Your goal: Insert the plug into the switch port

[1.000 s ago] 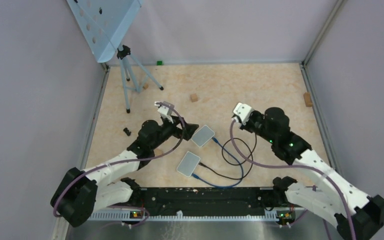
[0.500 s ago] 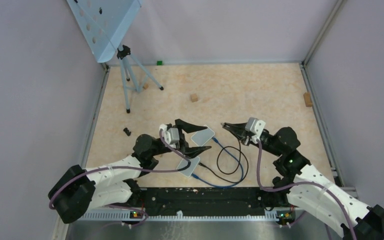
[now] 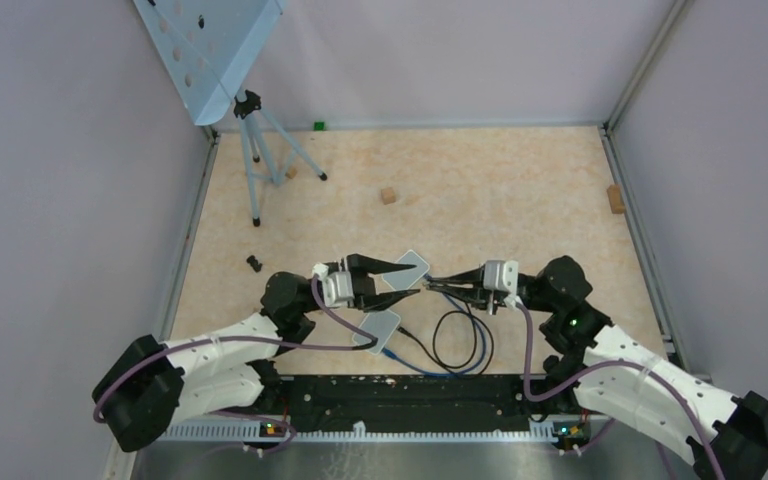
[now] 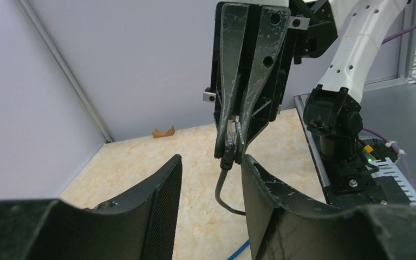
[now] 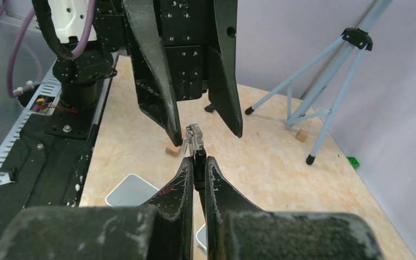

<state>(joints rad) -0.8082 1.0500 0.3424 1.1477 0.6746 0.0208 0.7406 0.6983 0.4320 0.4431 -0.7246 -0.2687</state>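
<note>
My right gripper (image 5: pixel 199 161) is shut on the plug (image 5: pixel 194 138), whose clear tip sticks out past the fingertips, pointing at the left gripper. Its black cable (image 4: pixel 223 187) hangs down in a loop. My left gripper (image 4: pixel 211 162) faces it, jaws apart. The plug (image 4: pixel 232 145) stands between them, close to the right finger (image 4: pixel 265 189), and I cannot tell whether they touch. Two pale grey switch boxes lie on the table below, one (image 3: pixel 415 261) partly under the left fingers, the other (image 3: pixel 377 326) nearer the bases. The ports are hidden.
A blue cable (image 3: pixel 460 368) runs beside the black loop. A light blue tripod (image 3: pixel 257 165) carrying a perforated panel stands at the back left. Small wooden blocks (image 3: pixel 388 195) (image 3: pixel 615 198), a green cube (image 3: pixel 318 126) and a small black part (image 3: pixel 254 263) lie scattered.
Both arms swung in toward the middle and now face each other tip to tip. The right gripper carried the plug left; the left jaws have narrowed around it.
</note>
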